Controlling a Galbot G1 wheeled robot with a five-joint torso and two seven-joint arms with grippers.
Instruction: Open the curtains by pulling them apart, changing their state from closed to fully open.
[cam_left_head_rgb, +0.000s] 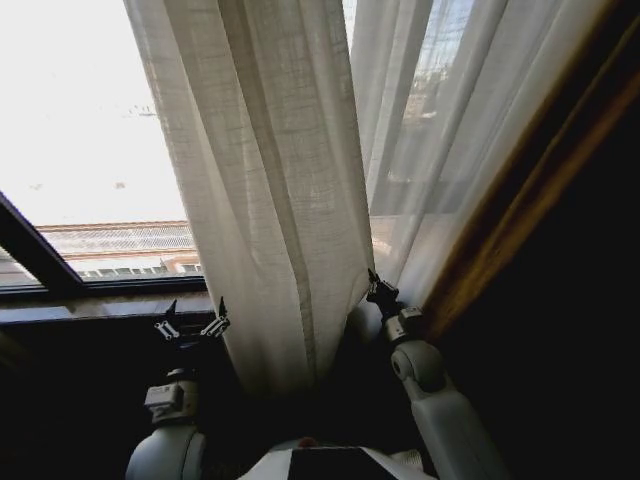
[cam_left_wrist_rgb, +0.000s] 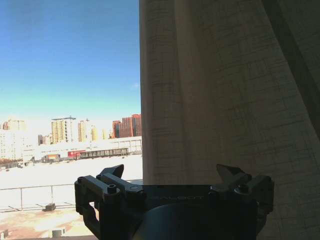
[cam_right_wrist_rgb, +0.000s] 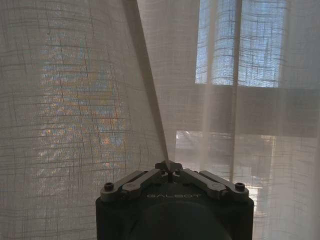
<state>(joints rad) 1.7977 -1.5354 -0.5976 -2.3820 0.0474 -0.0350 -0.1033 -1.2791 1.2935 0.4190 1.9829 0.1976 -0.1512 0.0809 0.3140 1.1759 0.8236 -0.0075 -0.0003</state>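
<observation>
- Right pincer (cam_left_head_rgb: 374, 284) is pinched shut on the edge of the nearer curtain panel (cam_left_head_rgb: 270, 200), low down where that hem falls across the front of the farther sheer panel (cam_left_head_rgb: 420, 150); in the right wrist view the fingertips (cam_right_wrist_rgb: 169, 167) meet on a taut fold of cloth.
- Left pincer (cam_left_head_rgb: 192, 322) stands open, holding nothing, just beside the other edge of that same bunched panel, with the window frame (cam_left_head_rgb: 40, 260) and bare glass on its far side. From the left wrist view its two fingers (cam_left_wrist_rgb: 112, 175) are spread, the cloth hanging close in front of the one nearer the panel.
- Step in hand, as I judge it: drawing the gripped hem sideways to widen the gap.
- To do it well, keep the pinch firm and pull level along the rail line, not downward, so the pleats slide rather than strain at the top.
- Thin cloth may slip out, so a slow, steady pull suits it.
- Much window is covered on the robot's right, so the task looks only part done.
</observation>
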